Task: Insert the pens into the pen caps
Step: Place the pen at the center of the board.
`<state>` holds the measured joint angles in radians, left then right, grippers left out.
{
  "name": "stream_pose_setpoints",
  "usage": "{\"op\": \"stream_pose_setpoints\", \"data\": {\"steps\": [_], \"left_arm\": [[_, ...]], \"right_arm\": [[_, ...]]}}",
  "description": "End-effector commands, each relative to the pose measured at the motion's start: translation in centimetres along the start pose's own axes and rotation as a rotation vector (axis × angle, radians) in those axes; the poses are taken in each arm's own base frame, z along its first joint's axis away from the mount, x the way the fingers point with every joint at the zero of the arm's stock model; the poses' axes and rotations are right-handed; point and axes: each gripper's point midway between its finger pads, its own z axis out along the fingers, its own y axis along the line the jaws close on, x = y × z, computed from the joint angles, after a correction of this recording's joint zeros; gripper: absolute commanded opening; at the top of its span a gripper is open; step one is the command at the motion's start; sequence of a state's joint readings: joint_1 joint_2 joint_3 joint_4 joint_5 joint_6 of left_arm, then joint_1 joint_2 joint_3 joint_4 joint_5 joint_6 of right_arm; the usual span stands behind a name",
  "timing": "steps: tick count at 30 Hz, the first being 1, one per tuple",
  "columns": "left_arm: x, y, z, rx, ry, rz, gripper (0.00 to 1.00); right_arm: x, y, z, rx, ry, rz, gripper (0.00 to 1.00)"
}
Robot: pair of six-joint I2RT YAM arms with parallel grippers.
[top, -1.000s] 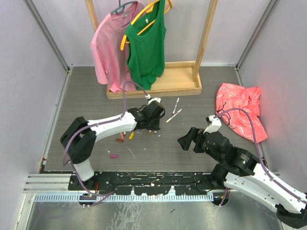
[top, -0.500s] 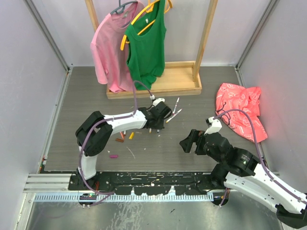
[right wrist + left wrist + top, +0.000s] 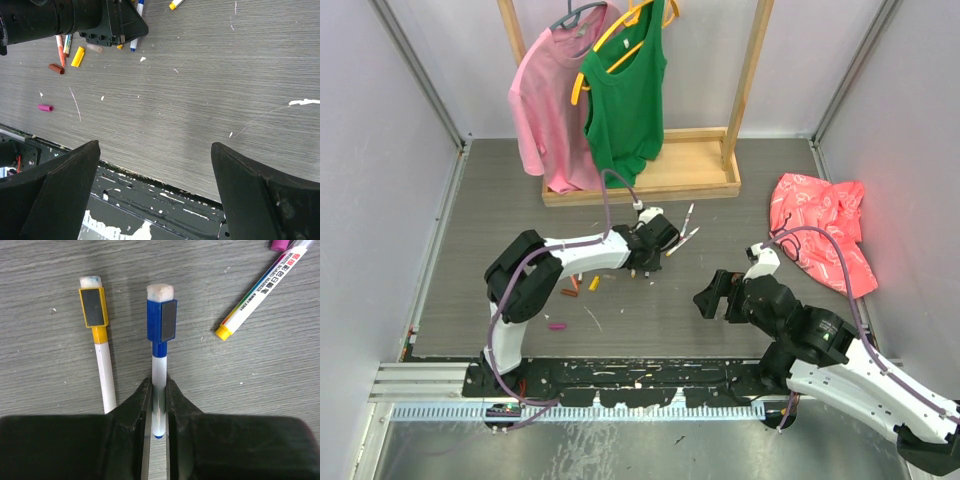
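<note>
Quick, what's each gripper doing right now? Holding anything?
Left gripper: closed on the blue pen.
Right gripper: open, holding nothing.

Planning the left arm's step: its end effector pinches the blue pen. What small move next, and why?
Probably open the left end effector and let go: the blue pen already wears its cap and lies beside the capped yellow pen.
</note>
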<state>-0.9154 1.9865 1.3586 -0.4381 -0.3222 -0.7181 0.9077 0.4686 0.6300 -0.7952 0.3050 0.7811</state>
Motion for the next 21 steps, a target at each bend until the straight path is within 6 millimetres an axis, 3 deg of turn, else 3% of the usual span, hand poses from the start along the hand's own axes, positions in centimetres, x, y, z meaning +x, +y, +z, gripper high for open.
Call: {"op": "stream_pose_setpoints", "data": {"steps": [1,14,18,21], "left_arm": [[-1.0,-0.5,0.3,-0.01,-0.032,-0.005,0.15],[-0.4,0.1,0.3,-0.026,-0.022,-0.016,0.25],[-1.6,-0.5,-1.0,0.003,-0.043,-0.025,0.26],[-4.1,-1.4,-3.1,0.039,-0.088,-0.026,0.27]], "right_arm": [[-1.7,1.2,-0.6,-0.033,-0.046,0.008,0.98],[-1.6,1.2,-0.6,-0.033,-0.044,0.003,0.98],[-1.7,1.3,-0.6,-0.037,-0.042,0.004,0.98],[-1.9,1.5,-0.8,-0.043,-0.042,-0.004,0.98]]}}
